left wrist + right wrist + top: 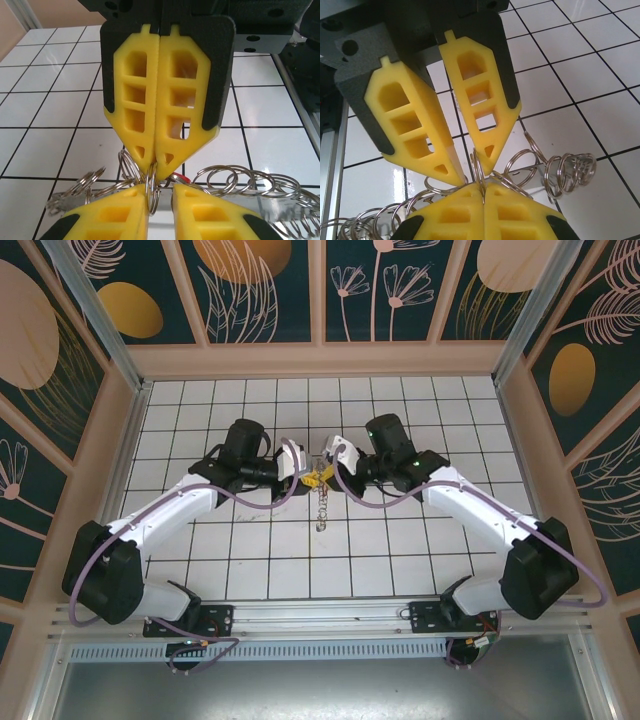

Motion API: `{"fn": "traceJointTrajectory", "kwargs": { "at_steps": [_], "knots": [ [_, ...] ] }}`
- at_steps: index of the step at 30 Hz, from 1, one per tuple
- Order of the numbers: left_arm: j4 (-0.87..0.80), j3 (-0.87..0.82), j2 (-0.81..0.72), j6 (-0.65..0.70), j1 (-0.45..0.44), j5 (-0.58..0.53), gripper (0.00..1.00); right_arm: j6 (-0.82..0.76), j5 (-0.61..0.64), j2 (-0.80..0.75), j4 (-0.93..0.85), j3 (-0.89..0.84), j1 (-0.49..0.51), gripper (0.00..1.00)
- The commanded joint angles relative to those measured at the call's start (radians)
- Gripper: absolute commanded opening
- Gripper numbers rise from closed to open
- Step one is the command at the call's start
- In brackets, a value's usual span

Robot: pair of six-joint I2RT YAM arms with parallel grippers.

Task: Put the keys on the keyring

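The left gripper, closest to its wrist camera, has its yellow fingers slightly apart around one small metal ring of the keyring. The right gripper meets it tip to tip from the far side, jaws pressed together and pinching a ring on the same fringe. The keyring sits between the two arms over the middle of the white tiled table, its rings fanning out to either side well above the tiles. A red tag peeks out just behind the pinched rings and is probably one key's, though the key itself cannot be made out. The step in hand looks like the threading, or the let-go straight after it; whether a key is already on a ring cannot be told. The next move, on this reading, calls for the right grip to keep its ring steady while the left takes a key and works its eye into the ring's split — fine work on parts this small, with a slip the likely fault. No brand, label or writing can be read.
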Motion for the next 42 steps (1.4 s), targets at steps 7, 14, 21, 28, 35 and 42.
{"fn": "traceJointTrajectory", "kwargs": {
  "at_steps": [7,14,21,28,35,42],
  "knots": [
    [-0.027,0.030,0.004,0.022,-0.010,0.024,0.21,-0.013,0.032,0.028,-0.047,0.083,0.017,0.00],
    [0.029,0.013,-0.009,-0.020,-0.010,0.017,0.00,-0.021,0.032,0.017,-0.034,0.068,0.020,0.00],
    [0.267,-0.088,-0.056,-0.159,-0.009,0.118,0.00,-0.030,-0.094,-0.077,0.169,-0.098,-0.032,0.08],
    [0.404,-0.125,-0.063,-0.248,-0.010,0.220,0.00,-0.010,-0.206,-0.104,0.257,-0.153,-0.076,0.12],
    [0.453,-0.132,-0.061,-0.278,-0.009,0.257,0.00,-0.002,-0.238,-0.103,0.293,-0.166,-0.082,0.12],
    [0.477,-0.136,-0.077,-0.293,-0.009,0.238,0.00,0.008,-0.218,-0.100,0.302,-0.169,-0.082,0.02]
  ]
}}
